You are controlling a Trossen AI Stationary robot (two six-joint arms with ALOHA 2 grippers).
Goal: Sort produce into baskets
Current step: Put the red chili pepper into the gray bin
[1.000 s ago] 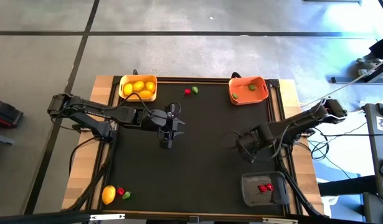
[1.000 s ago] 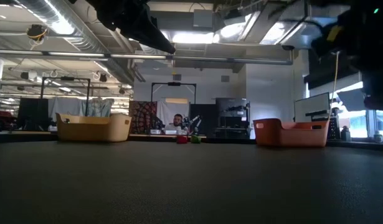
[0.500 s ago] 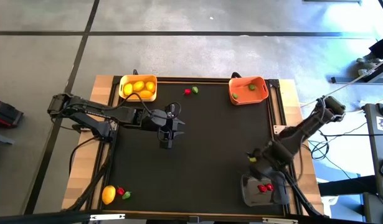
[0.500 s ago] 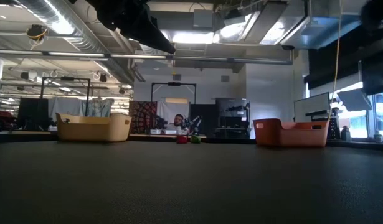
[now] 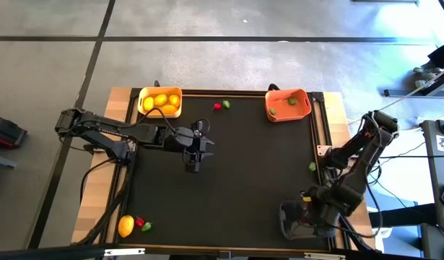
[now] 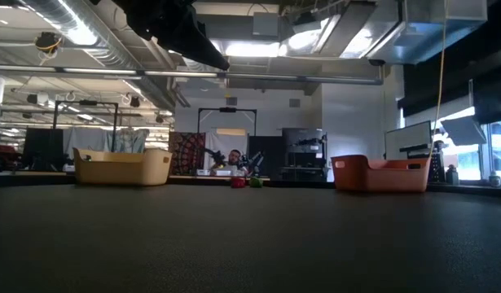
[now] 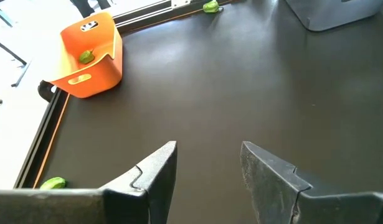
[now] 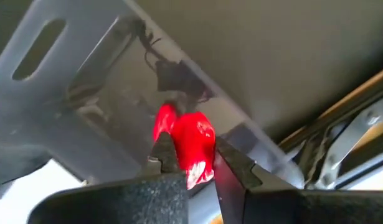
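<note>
You look across at a workshop room: ceiling ducts [image 6: 79, 37] overhead, dark shelving [image 6: 303, 155] at the back wall, bright windows [image 6: 478, 150] at right, grey concrete floor [image 5: 229, 61] around the table.

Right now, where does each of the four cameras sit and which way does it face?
High view: overhead, looking straight down; both arms show.
Low view: tabletop height, facing the room; yellow basket and orange basket ahead, an arm overhead.
Left wrist view: past the open left gripper toward the orange basket, also seen from above.
Right wrist view: right gripper holding red produce over the grey basket.
</note>
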